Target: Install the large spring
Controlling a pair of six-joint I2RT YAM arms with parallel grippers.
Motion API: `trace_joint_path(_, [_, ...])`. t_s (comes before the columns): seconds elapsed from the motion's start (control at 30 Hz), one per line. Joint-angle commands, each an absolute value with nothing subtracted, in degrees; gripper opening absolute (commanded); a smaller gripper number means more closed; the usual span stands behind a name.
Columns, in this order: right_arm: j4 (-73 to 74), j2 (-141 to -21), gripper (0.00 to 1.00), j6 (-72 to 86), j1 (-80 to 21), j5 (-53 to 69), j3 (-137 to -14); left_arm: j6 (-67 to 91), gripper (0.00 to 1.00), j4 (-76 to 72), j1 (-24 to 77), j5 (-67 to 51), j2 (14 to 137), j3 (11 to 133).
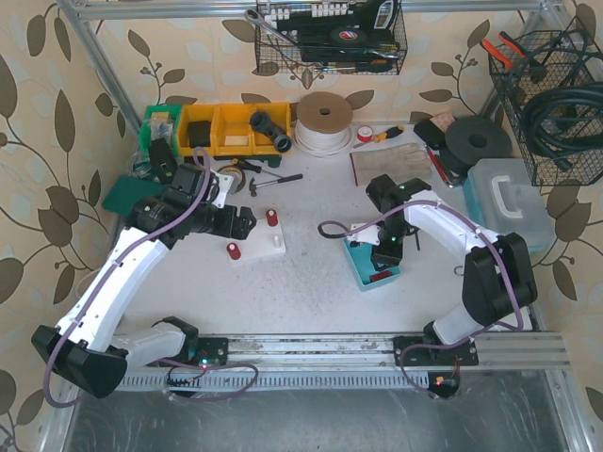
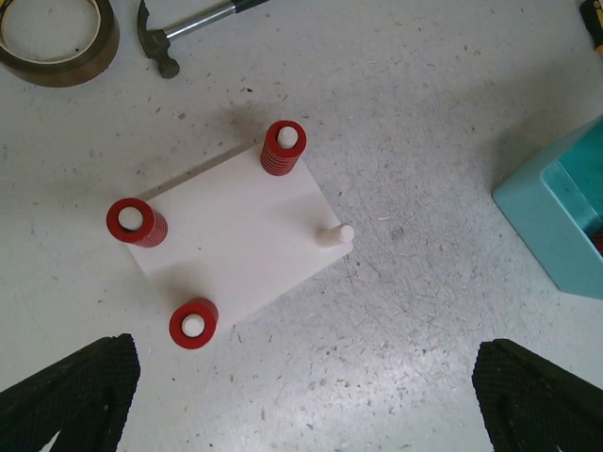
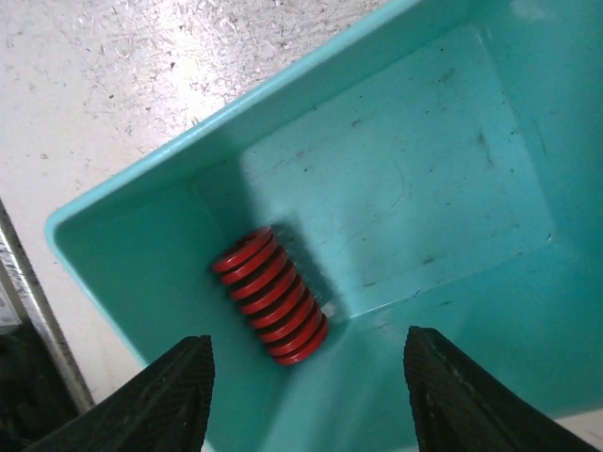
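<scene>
The large spring [image 3: 270, 295], red and coiled, lies on its side in a corner of the teal bin [image 3: 405, 160]. My right gripper [image 3: 306, 395] hangs open just above the bin, its fingers apart on either side of the spring without touching it. In the top view the bin [image 1: 361, 266] sits right of the white base plate [image 1: 260, 245]. The plate [image 2: 236, 235] carries red springs on three pegs [image 2: 283, 148] and one bare white peg [image 2: 335, 234]. My left gripper [image 2: 306, 400] is open above the table near the plate, holding nothing.
A hammer [image 2: 174, 38] and a tape roll [image 2: 57, 38] lie beyond the plate. Yellow bins [image 1: 231, 127] and a white cord reel [image 1: 323, 121] stand at the back. A clear plastic box [image 1: 509, 202] and a wire basket [image 1: 556, 104] are at the right.
</scene>
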State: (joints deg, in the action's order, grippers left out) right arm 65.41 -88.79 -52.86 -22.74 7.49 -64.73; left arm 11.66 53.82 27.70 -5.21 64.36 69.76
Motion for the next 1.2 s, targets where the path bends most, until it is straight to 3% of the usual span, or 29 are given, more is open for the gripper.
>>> trace_joint_path(0.0, [62.3, -89.5, 0.58, -58.9, -22.8, 7.5, -62.5, 10.3, 0.98, 55.7, 27.5, -6.7, 62.3, 71.6])
trace_joint_path(0.6, [56.5, -94.6, 0.62, -61.5, -24.6, 9.3, -58.4, 8.7, 0.98, 56.9, 27.5, -5.2, 60.2, 70.3])
trace_joint_path(1.0, [41.1, -93.3, 0.57, -59.0, -25.3, -1.9, -56.8, 8.4, 0.98, 56.0, 27.5, -4.6, 61.3, 70.1])
trace_joint_path(1.17, [46.3, -92.2, 0.56, -57.7, -24.7, 0.2, -60.4, 8.6, 0.98, 55.3, 27.5, -4.6, 61.6, 69.7])
